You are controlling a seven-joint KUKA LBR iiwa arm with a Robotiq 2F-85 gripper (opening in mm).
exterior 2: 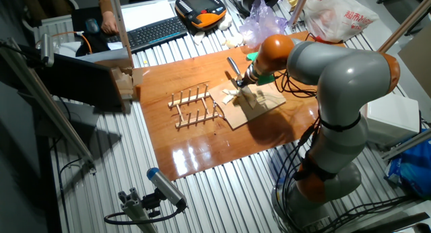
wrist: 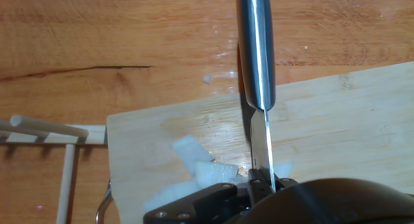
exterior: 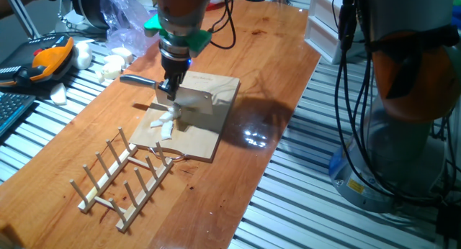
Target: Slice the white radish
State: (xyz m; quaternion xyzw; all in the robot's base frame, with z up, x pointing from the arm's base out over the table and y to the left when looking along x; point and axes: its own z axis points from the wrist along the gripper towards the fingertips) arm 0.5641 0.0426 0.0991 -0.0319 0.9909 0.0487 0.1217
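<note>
My hand (exterior: 171, 85), clamped on a knife (exterior: 189, 99), stands mid-frame over radish (exterior: 164, 124) slivers on the board (exterior: 209, 134).

One fixed view sits close and low beyond the counter's (exterior: 238, 69) end, looking along its length with the fingers (exterior: 170, 85) ahead and the robot base at far right. The other fixed view is higher and well back on one long side, looking down across the whole counter and arm, the fingers (exterior 2: 240, 83) small above centre. The hand view looks straight down past the knife (wrist: 255, 62) at the wooden board (wrist: 336, 127) just beneath. All three share the board and the dowel rack (exterior: 122, 178) beside it.
</note>
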